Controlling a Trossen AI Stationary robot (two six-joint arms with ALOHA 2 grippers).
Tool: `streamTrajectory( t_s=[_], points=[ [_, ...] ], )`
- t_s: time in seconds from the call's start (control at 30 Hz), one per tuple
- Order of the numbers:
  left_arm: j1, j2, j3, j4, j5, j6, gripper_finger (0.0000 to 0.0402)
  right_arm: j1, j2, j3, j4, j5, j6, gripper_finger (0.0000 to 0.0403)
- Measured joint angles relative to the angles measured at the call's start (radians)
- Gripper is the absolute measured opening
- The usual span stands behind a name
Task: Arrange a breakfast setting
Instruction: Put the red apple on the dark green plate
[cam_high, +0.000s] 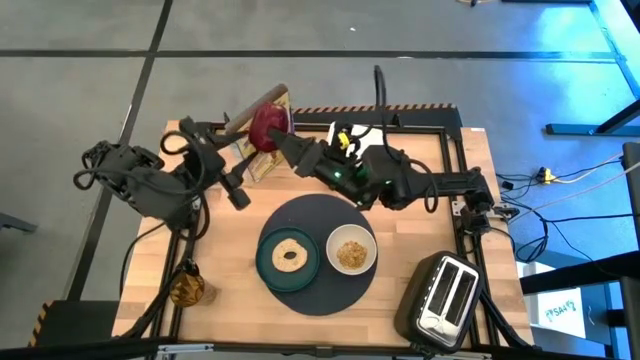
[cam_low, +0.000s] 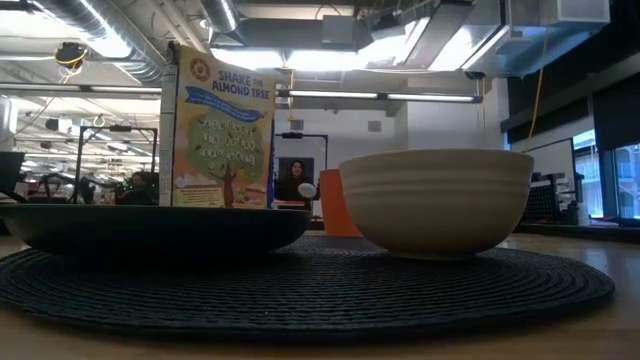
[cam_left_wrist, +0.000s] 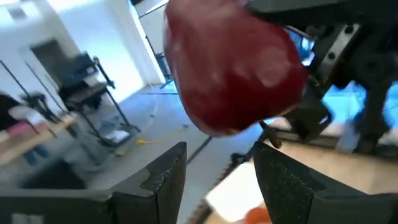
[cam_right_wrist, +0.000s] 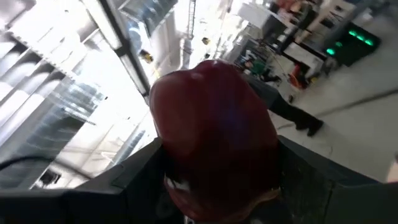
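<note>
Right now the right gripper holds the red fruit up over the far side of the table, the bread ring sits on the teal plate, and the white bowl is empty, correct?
Nearly. The white bowl is not empty: the high view shows cereal in it. The rest stands: the right gripper holds the red fruit over the far side, and the bread ring sits on the teal plate.
</note>
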Motion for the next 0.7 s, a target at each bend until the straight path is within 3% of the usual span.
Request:
streamTrajectory(
  t_s=[0.17, 0.37, 0.53, 0.7],
  points=[
    [0.007, 0.000, 0.000, 0.068, 0.094, -0.048, 0.0149, 0.000, -0.001, 0.001, 0.035, -0.010, -0.064, 0.0253],
    [0.006, 0.000, 0.000, 0.092, 0.117, -0.043, 0.0110, -0.001, -0.001, 0.000, 0.049, 0.003, -0.076, 0.0253],
    [0.006, 0.000, 0.000, 0.107, 0.185, -0.042, 0.0102, -0.001, -0.001, 0.000, 0.053, 0.003, -0.117, 0.0253],
    [0.025, 0.000, 0.000, 0.118, 0.172, -0.044, 0.0103, -0.001, -0.001, 0.000, 0.054, -0.004, -0.129, 0.0253]
  ],
)
